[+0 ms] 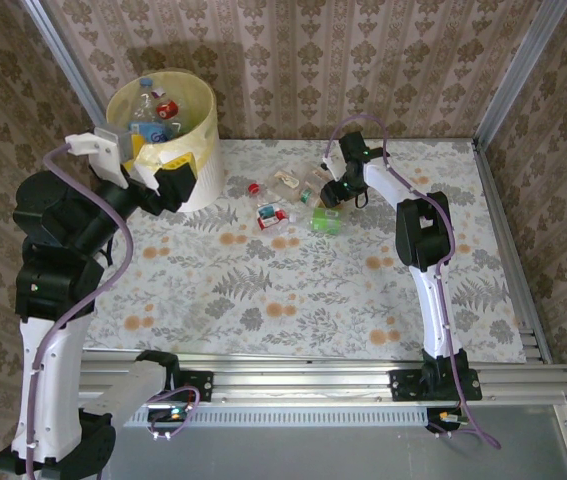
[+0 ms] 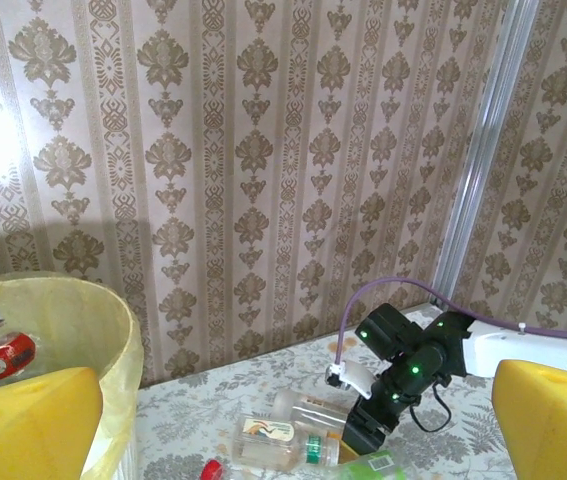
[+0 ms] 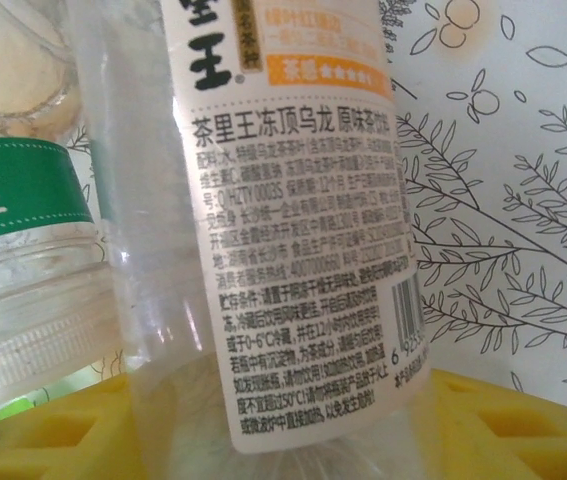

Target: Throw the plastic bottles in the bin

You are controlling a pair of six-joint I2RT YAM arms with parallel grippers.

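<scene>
The pale-yellow bin [image 1: 206,112] stands at the back left with several bottles inside; its wall [image 2: 113,350] also shows in the left wrist view. My left gripper [image 1: 158,160] [image 2: 293,400] hangs beside the bin's near rim, open and holding nothing. Loose bottles lie mid-table: a red-capped one [image 1: 254,188], a red-labelled one [image 1: 271,215], a clear one [image 1: 288,182] [image 2: 273,440] and a green one [image 1: 325,222]. My right gripper [image 1: 330,197] [image 3: 283,430] is down among them, its yellow fingers [image 3: 53,435] shut on a clear bottle with a white printed label [image 3: 293,200].
A second clear bottle with a green label [image 3: 13,200] lies against the held one. Patterned walls close the back and sides. An aluminium post [image 1: 508,70] stands at the back right corner. Flowered tablecloth [image 1: 293,290] stretches bare toward the near edge.
</scene>
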